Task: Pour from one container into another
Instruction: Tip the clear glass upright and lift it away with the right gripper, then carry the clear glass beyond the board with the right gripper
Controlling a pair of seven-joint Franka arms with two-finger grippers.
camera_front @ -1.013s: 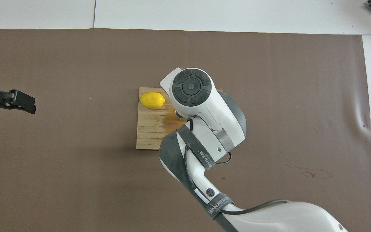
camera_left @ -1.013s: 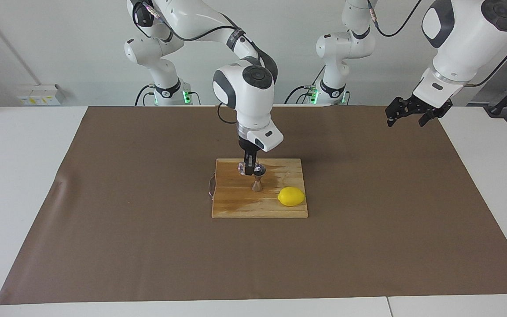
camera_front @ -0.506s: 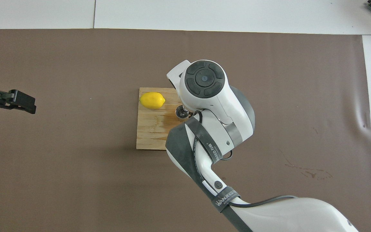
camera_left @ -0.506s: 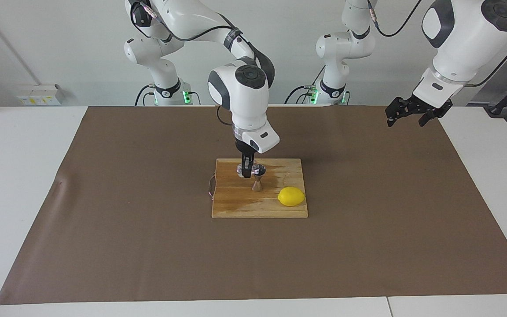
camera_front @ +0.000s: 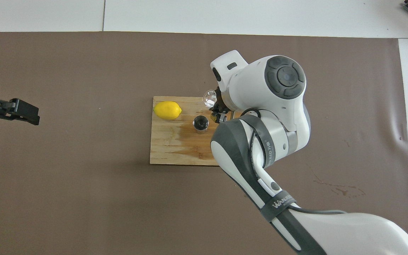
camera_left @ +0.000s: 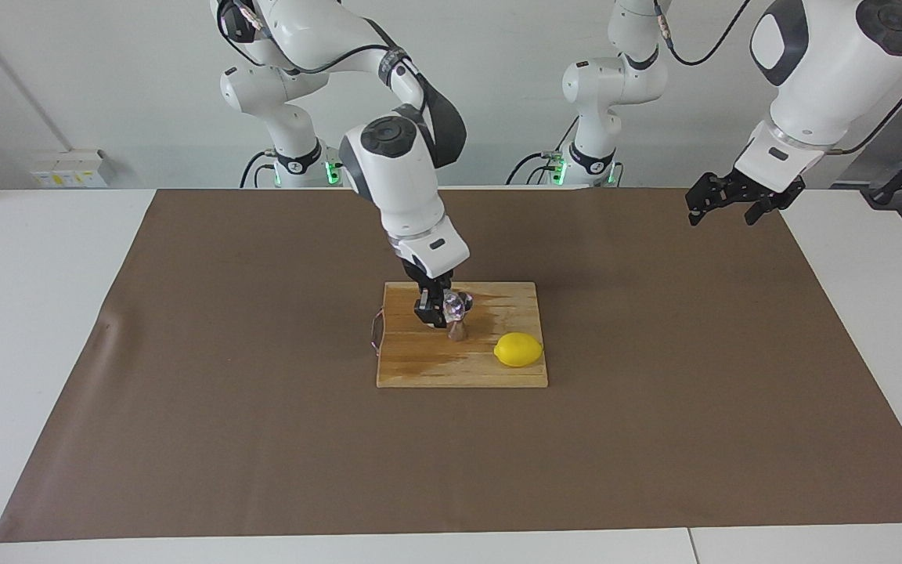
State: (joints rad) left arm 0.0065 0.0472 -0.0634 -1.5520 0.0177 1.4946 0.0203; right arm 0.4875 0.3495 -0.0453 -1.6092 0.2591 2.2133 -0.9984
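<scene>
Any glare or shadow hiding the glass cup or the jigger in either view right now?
Facing view: even light, no glare; the glass cup shows faintly in the right end effector, just above the jigger. Overhead view: the cup catches a bright highlight, the jigger's mouth looks dark, and the right arm covers part of the cutting board.

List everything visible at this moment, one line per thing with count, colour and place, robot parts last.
Glass cup: one, clear, tilted in the right gripper over the jigger.
Jigger: one, silvery, upright on the cutting board near its middle.
Lemon: one, yellow, on the board's corner toward the left arm's end, farther from the robots than the jigger.
Cutting board: one, light wood with a darker wet-looking patch, mid-table on the mat.
Mat: one, brown, covering most of the white table.
Right gripper: black, shut on the glass cup, over the board.
Left gripper: black, open, waiting raised over the mat's edge at its own end.
</scene>
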